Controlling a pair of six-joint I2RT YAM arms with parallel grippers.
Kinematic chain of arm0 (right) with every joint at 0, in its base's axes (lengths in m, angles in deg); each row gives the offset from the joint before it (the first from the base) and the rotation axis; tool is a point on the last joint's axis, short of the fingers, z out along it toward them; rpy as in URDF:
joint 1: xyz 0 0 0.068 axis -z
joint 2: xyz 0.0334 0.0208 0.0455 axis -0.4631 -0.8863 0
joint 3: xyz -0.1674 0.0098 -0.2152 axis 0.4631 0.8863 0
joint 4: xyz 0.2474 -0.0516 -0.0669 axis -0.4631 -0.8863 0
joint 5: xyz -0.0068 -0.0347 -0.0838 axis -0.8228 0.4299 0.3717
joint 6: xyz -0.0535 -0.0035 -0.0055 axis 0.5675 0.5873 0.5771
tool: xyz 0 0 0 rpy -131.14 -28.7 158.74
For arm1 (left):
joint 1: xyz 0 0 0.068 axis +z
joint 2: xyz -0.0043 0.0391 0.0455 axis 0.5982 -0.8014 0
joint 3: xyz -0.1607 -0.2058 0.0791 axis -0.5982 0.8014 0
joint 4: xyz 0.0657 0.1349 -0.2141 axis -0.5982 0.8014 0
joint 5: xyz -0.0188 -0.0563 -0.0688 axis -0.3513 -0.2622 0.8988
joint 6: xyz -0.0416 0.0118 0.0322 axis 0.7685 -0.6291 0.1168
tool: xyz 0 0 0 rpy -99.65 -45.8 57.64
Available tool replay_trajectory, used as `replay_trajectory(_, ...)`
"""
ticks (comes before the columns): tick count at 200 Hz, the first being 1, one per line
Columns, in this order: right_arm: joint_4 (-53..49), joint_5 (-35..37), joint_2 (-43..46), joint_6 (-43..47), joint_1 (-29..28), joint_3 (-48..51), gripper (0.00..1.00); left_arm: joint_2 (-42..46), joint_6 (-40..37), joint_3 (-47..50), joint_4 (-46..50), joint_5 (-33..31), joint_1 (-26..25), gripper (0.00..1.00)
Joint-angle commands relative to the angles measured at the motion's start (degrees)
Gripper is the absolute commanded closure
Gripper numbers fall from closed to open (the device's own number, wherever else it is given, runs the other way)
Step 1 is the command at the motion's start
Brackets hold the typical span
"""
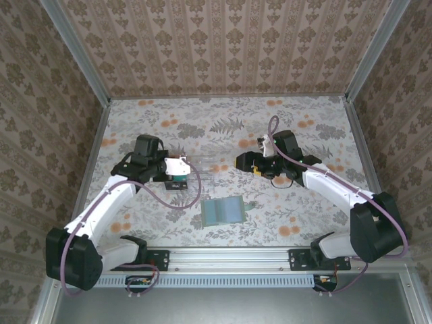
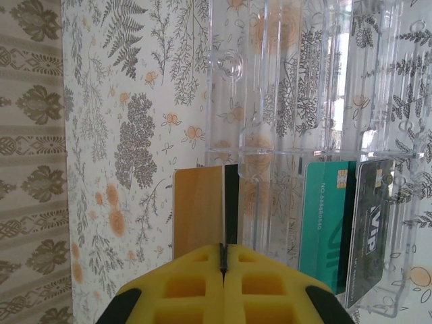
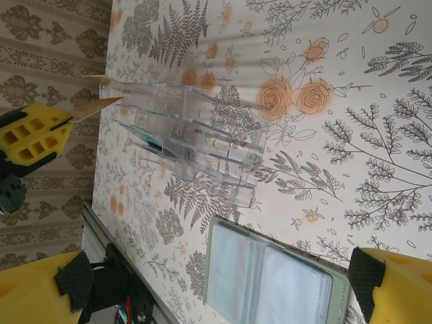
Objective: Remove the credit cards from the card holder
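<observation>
Credit cards (image 2: 324, 223), teal and dark, blur behind the clear plastic tray (image 2: 283, 81); my left gripper (image 2: 223, 260) clamps a gold card (image 2: 198, 209), right gripper (image 1: 246, 163) apart.

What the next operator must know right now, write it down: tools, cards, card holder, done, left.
Left tool: shut on a tan card at the edge of the clear tray.
Right tool: open, empty, hovering beside the tray.
Card holder: lies open and flat on the table, near the tray.
Done: teal card and dark card stand in the tray.
Left: put the tan card down, then check the holder's pockets. From the right wrist they look empty, but that is not certain.
</observation>
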Motion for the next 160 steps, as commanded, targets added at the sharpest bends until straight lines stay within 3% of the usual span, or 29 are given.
replay_trajectory(1,1.76,-1.34,-0.67,-0.84,0.31,-0.86,0.00,-0.01,-3.19,-1.12,1.55,0.59,0.14,1.00)
replay_trajectory(96,1.81,-1.43,-0.67,-0.85,0.49,-0.86,0.00,-4.01,-2.06,0.65,-3.65,0.80,1.35,1.00)
replay_trajectory(111,1.84,-1.45,-0.67,-0.93,0.57,-0.86,0.00,-4.16,-1.66,0.85,-4.03,0.64,1.54,0.82)
replay_trajectory(120,1.95,-1.61,-0.67,-0.93,0.58,-0.86,0.00,-4.31,-1.36,1.02,-4.48,0.50,1.80,0.76)
replay_trajectory(160,2.51,-2.13,-2.56,-1.27,0.65,-1.07,0.00,-5.47,-0.38,0.91,-6.24,0.16,2.41,0.71)
